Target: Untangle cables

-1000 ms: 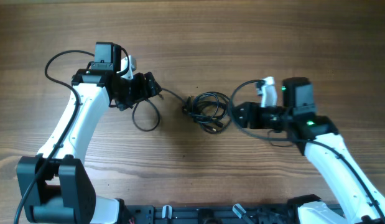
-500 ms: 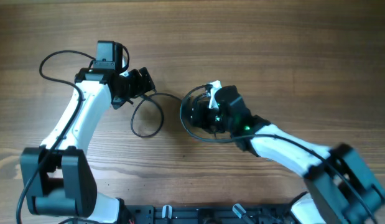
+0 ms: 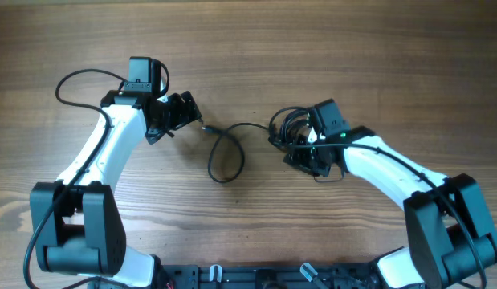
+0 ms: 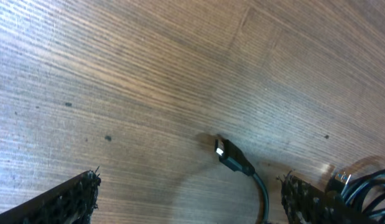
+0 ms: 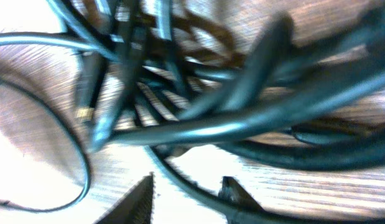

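Note:
The cables (image 3: pixel 287 127) are a knot of thin black cords right of centre. One strand runs left from it, loops (image 3: pixel 226 163) and ends in a plug (image 3: pixel 205 127). My left gripper (image 3: pixel 193 112) hovers open just beside that plug. In the left wrist view the plug (image 4: pixel 232 157) lies free on the wood between the spread fingers of the gripper (image 4: pixel 191 179). My right gripper (image 3: pixel 299 152) sits on the knot's near side. The right wrist view is filled with blurred cords (image 5: pixel 242 118), and the gripper (image 5: pixel 187 182) has its tips apart with one thin strand crossing between them.
Bare wooden table (image 3: pixel 248 48) lies all around. The left arm's own thick wire (image 3: pixel 71 80) arcs out at the far left. A black rail (image 3: pixel 256 277) runs along the near edge.
My left gripper has widened. My right gripper swung in over the knot, narrowed its jaws, and the knot shifted right with it. The loop slid right too.

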